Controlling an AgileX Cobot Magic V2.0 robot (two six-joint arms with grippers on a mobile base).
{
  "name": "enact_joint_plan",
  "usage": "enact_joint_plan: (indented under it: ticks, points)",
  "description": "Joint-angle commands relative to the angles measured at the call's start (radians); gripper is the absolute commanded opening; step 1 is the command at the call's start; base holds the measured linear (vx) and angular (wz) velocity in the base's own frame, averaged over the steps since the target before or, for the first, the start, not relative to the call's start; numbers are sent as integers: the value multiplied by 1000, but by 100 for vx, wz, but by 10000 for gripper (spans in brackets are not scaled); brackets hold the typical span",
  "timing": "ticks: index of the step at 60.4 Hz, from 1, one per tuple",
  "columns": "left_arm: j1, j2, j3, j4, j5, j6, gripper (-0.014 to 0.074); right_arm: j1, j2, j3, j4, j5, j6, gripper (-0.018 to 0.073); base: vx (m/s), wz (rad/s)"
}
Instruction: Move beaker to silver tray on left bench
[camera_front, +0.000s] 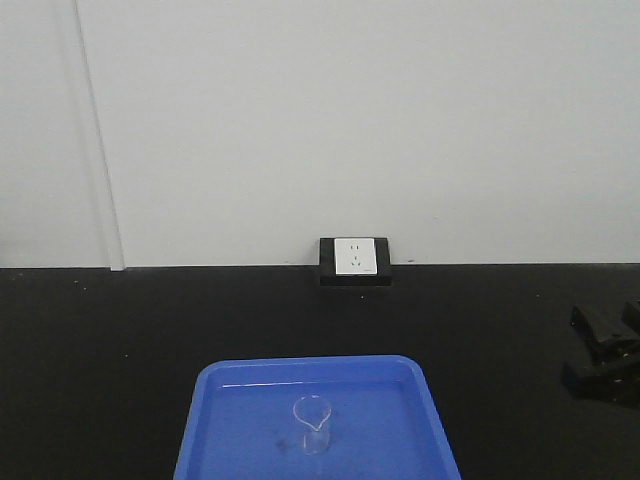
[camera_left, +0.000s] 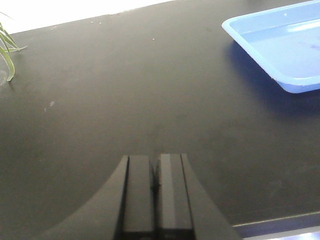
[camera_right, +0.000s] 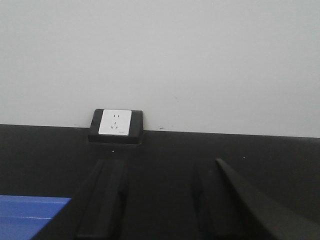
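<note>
The small clear glass beaker (camera_front: 312, 424) stands upright inside a blue plastic tray (camera_front: 230, 400) at the near middle of the black bench top (camera_front: 120, 330). My left gripper (camera_left: 155, 158) is shut and empty, low over bare bench, with the blue tray (camera_left: 250, 30) ahead to its right. My right gripper (camera_right: 162, 162) is open and empty over the bench, right of the tray's corner (camera_right: 30, 210), facing the wall. It shows as black parts at the right edge of the front view (camera_front: 602, 355). The silver tray is out of view.
A white wall socket in a black housing (camera_front: 354, 260) sits at the back of the bench against the white wall; it also shows in the right wrist view (camera_right: 116, 124). Green plant leaves (camera_left: 7, 47) reach in at the far left. The bench's front edge (camera_left: 280, 227) is near my left gripper.
</note>
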Motion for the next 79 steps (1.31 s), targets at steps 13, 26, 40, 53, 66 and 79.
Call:
enact_joint_plan:
  ticks: [13, 26, 40, 53, 66, 79]
  points:
    - [-7, -7, 20, 0, -82, -2, 1, -6, 25, -38, 6, -127, 6, 410, 0, 0]
    - [-7, -7, 20, 0, -82, -2, 1, -6, 65, -38, 4, -139, 6, 365, 0, 0]
    - [-7, -7, 20, 0, -82, -2, 1, -6, 124, -38, -2, -136, 6, 539, 0, 0]
    - [-7, -7, 20, 0, -82, -2, 1, 0, 186, -38, -21, -165, 77, 687, 0, 0]
    - [-7, -7, 20, 0, -82, -2, 1, 114, 373, -123, -316, -204, 117, 676, 0, 0]
    - [-7, -7, 20, 0, -82, -2, 1, 237, 636, -288, -372, -205, 185, 663, 0, 0]
